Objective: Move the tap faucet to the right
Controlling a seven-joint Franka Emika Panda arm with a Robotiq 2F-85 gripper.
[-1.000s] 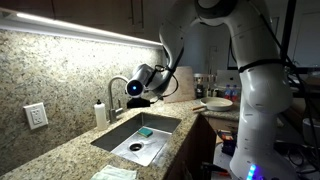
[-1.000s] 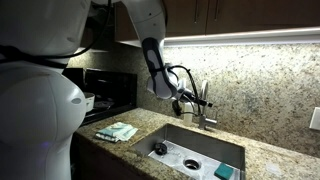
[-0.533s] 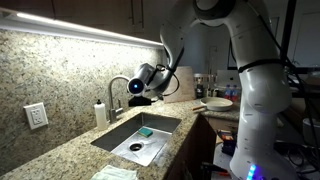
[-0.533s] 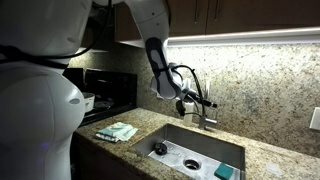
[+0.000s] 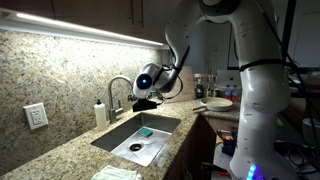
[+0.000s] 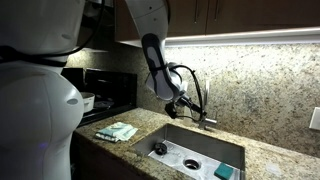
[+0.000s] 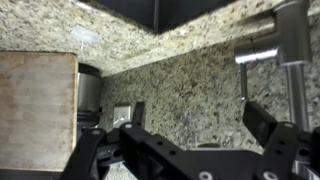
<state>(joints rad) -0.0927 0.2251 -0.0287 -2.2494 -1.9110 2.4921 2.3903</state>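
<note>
The tap faucet (image 5: 114,112) is a shiny silver gooseneck behind the sink, its spout arching over the basin; it also shows in an exterior view (image 6: 203,122). In the wrist view the tap faucet (image 7: 284,40) stands at the upper right, just beyond the right finger. My gripper (image 5: 141,101) hangs at the spout's end, over the sink, and also shows in an exterior view (image 6: 180,104). In the wrist view the gripper (image 7: 175,132) is open, with only the granite wall between its fingers.
A white soap bottle (image 5: 100,112) stands beside the tap. The steel sink (image 5: 118,142) holds a green sponge (image 5: 145,131). A wall outlet (image 5: 35,117), a wooden board (image 5: 186,82) and a pan (image 5: 218,103) are nearby. A cloth (image 6: 117,131) lies on the counter.
The gripper has moved a little outward from the wall and down by the spout's end. The spout's arch looks slightly more turned in one exterior view.
</note>
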